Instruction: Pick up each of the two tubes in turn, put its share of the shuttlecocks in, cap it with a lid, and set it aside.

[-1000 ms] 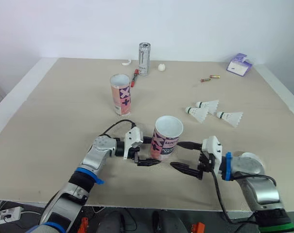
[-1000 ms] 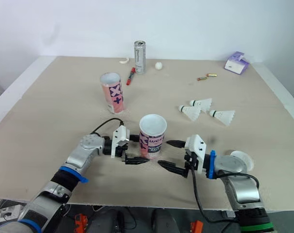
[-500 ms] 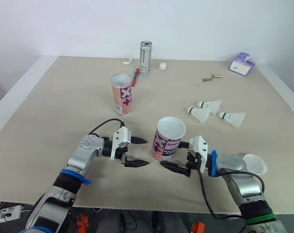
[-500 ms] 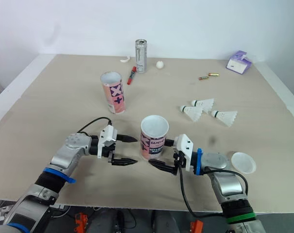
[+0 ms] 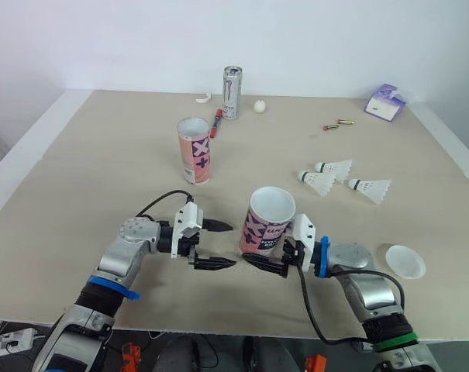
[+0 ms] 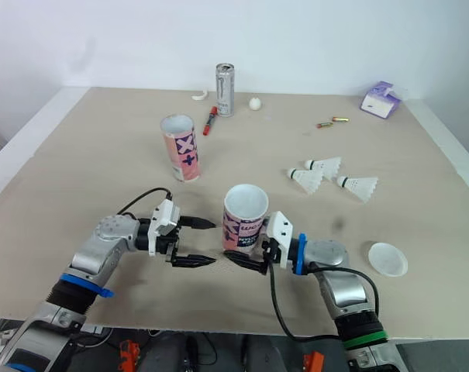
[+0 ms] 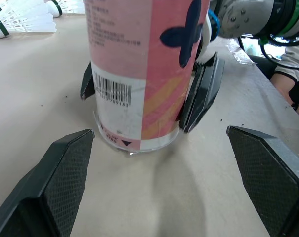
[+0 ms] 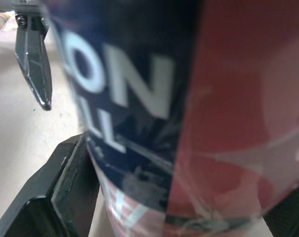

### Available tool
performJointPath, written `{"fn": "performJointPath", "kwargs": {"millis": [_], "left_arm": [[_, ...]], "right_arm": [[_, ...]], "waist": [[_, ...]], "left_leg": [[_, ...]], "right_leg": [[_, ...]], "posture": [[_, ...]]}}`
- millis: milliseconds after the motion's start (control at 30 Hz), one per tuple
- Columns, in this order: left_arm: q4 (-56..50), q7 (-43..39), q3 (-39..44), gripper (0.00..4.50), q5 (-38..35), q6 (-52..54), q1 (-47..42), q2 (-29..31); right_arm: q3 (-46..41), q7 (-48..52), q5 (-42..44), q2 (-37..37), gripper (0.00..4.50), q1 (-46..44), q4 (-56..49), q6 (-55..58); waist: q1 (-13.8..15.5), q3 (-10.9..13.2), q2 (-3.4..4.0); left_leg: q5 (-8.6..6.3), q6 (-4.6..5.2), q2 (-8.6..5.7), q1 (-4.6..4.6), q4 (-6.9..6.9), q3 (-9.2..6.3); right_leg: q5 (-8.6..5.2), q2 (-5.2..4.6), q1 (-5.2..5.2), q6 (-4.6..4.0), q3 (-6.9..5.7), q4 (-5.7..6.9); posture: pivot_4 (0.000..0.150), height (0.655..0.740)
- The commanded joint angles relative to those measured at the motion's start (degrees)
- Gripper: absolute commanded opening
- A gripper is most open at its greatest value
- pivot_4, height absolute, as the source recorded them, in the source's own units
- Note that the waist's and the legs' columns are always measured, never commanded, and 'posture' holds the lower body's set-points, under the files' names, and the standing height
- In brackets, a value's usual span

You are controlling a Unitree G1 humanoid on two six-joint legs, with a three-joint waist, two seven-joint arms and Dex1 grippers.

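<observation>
- The left gripper (image 5: 227, 245) has its fingers spread wide and holds nothing. It hangs low over the table (image 5: 79, 178), just beside the near tube and not touching it, probably to leave room for the other arm.
- The far tube (image 5: 194, 149) stands upright and open, well apart from both grippers; I judge its turn comes later.
- The near tube (image 5: 267, 223) stands upright near the front edge, mouth open, no lid on.
- The right gripper (image 5: 254, 253) has one finger on each side of the near tube's base and seems pressed on its wall. A low hold keeps the mouth free for filling.
- Three shuttlecocks (image 5: 332, 167) lie together further right, none in a tube yet.
- A white lid (image 5: 405, 261) lies flat near the right arm, ready for capping.
</observation>
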Motion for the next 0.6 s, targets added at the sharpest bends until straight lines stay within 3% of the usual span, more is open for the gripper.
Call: {"fn": "performJointPath", "kwargs": {"millis": [33,233,400,600], "left_arm": [[-2.65,0.41,1.34,4.5,-1.32,-0.88,0.25,-0.24],[-3.07,0.68,1.53,4.5,-1.79,-2.58,1.31,-0.32],[-2.78,0.96,1.74,4.5,-1.5,-4.36,2.01,-0.57],[-2.34,1.35,1.57,4.5,-0.84,-5.67,2.03,-0.92]], "right_arm": [[0.0,-0.67,-0.08,0.77,4.45,-1.2,-0.03,-1.38],[0.52,-0.91,-0.2,1.7,4.45,-1.78,1.0,-1.86],[0.22,-0.99,-0.46,1.6,3.17,-1.76,1.26,-2.38],[-0.43,-1.11,0.13,0.71,3.17,-0.51,-0.62,-1.59]], "waist": [[0.0,0.0,0.0],[0.0,0.0,0.0],[0.0,0.0,0.0],[0.0,0.0,0.0]], "left_leg": [[0.0,0.0,0.0,0.0,0.0,0.0],[0.0,-0.01,0.0,0.01,0.03,0.02],[0.01,-0.01,0.0,0.03,0.03,0.02],[0.02,-0.02,0.0,0.04,0.08,0.03]], "right_leg": [[0.0,0.0,0.0,0.0,0.01,0.0],[0.02,0.0,0.0,-0.02,0.02,0.04],[0.02,0.0,0.0,-0.03,0.03,0.07],[0.02,0.0,0.0,-0.04,0.04,0.13]], "posture": [[0.15,0.74],[0.15,0.74],[0.15,0.74],[0.15,0.74]]}}
